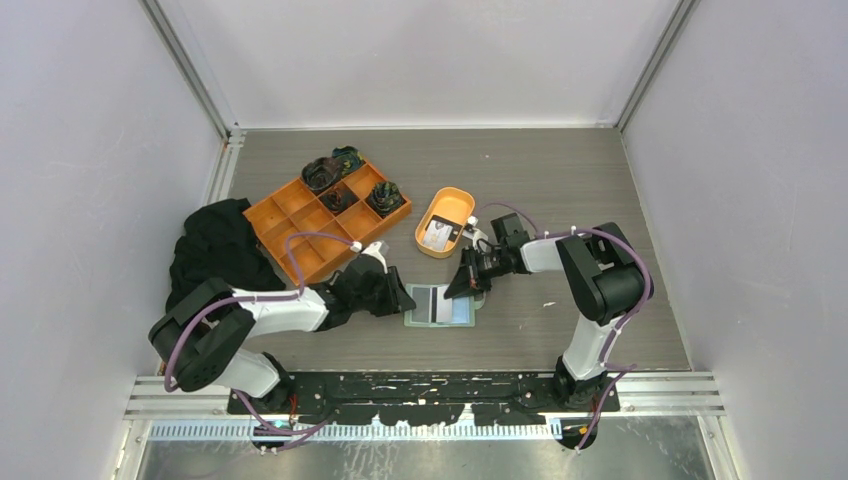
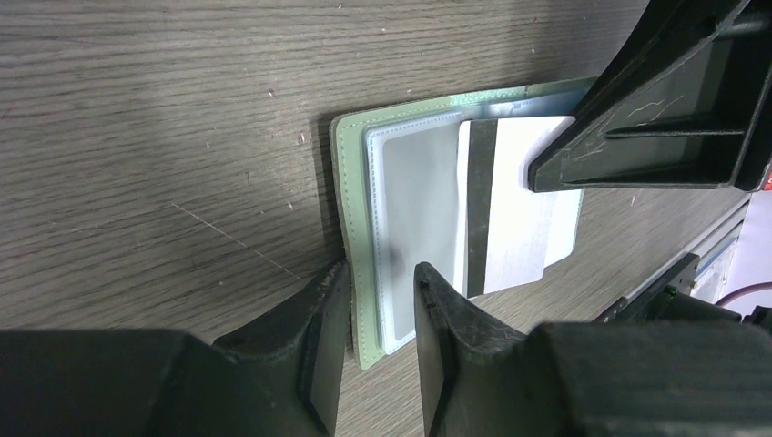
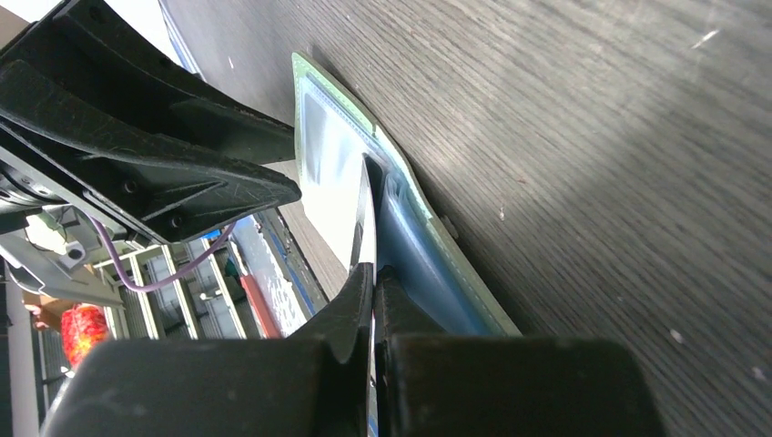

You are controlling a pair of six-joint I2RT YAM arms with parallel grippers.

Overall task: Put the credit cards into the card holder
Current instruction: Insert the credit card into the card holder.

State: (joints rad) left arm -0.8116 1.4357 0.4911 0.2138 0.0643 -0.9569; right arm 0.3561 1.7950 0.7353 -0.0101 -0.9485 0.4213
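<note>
The sage-green card holder (image 1: 440,306) lies open and flat on the table between my two grippers. My left gripper (image 1: 400,298) stands astride its left edge (image 2: 360,182): one fingertip (image 2: 330,296) is outside the edge, the other rests on the clear pocket, with a gap between them. My right gripper (image 1: 470,281) is shut on a white credit card with a dark stripe (image 2: 514,218). It holds the card low over the holder's right half. The card shows edge-on (image 3: 364,214) beside the bluish pocket (image 3: 419,255). I cannot tell whether it is in a pocket. Another credit card (image 1: 437,236) lies in the orange dish.
The oval orange dish (image 1: 458,203) sits just behind the right gripper. An orange compartment tray (image 1: 300,215) stands at the back left, with dark items (image 1: 345,180) in its far cells. A black cloth (image 1: 215,250) lies left of it. Grey walls enclose the table.
</note>
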